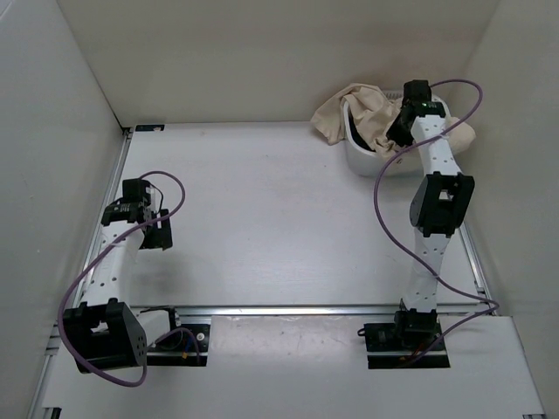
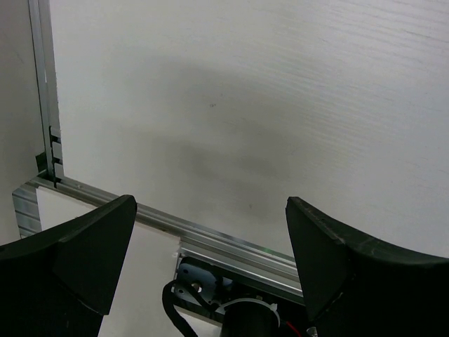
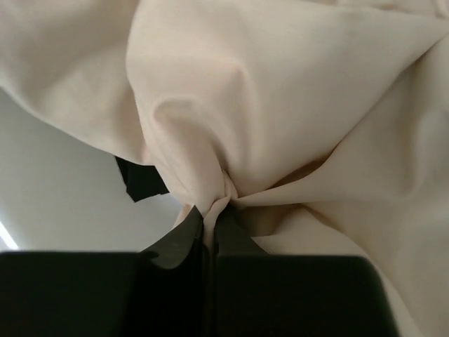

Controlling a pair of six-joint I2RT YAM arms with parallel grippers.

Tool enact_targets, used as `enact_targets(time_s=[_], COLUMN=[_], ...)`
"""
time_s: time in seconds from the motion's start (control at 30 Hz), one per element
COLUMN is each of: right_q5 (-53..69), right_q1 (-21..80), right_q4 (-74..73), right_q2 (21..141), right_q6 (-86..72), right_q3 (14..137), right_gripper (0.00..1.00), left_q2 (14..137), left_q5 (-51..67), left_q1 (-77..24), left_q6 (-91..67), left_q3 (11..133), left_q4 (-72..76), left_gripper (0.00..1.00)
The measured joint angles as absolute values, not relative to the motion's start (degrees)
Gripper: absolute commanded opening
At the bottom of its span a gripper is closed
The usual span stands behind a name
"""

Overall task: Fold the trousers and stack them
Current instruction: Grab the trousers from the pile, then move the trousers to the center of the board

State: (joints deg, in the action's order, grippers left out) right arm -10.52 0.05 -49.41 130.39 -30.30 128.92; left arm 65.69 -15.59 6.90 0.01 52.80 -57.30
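Here we have our right gripper (image 3: 209, 219) pinched on a fold of the beige trousers (image 3: 280, 91), which lie heaped in the white basket (image 1: 365, 160) at the far right; our left gripper (image 2: 210, 203) hangs spread over the table (image 1: 262, 218).

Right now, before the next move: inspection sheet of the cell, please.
Surface: white table, nothing on it but the bin.
Job's things: trousers bunched over the white bin, far right; not yet folded.
Clutter: dark cloth showing behind a trouser fold.
Grippers: right gripper shut on the trousers; left gripper open above the table.
Cables: purple cable looped along each arm.
Surroundings: white walls; metal rail at the near edge.
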Motion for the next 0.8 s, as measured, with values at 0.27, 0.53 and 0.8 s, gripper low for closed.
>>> enact_targets(time_s=[0.27,0.53,0.8], right_q5=[-8.3,-13.7,-18.7], right_q1=[6.4,50.2,52.7], right_q4=[-48.9,-38.1,-33.1], right_q2=[117.1,91.3,79.6], right_q6=[-25.6,-18.9,-23.4], right_q3=[129.0,128.7,116.9], right_gripper=[0.00,0.00,0.00], left_q2=[65.3,57.9,56.9], left_q5=[-15.5,-15.7,-17.1], left_q1=[6.9,6.9,6.9], left_q6=[0.0,0.0,0.0], left_q3=[53.8,55.7,61.4], left_q4=[-57.0,-57.9,-58.7], left_gripper=[1.00,1.00,1.00])
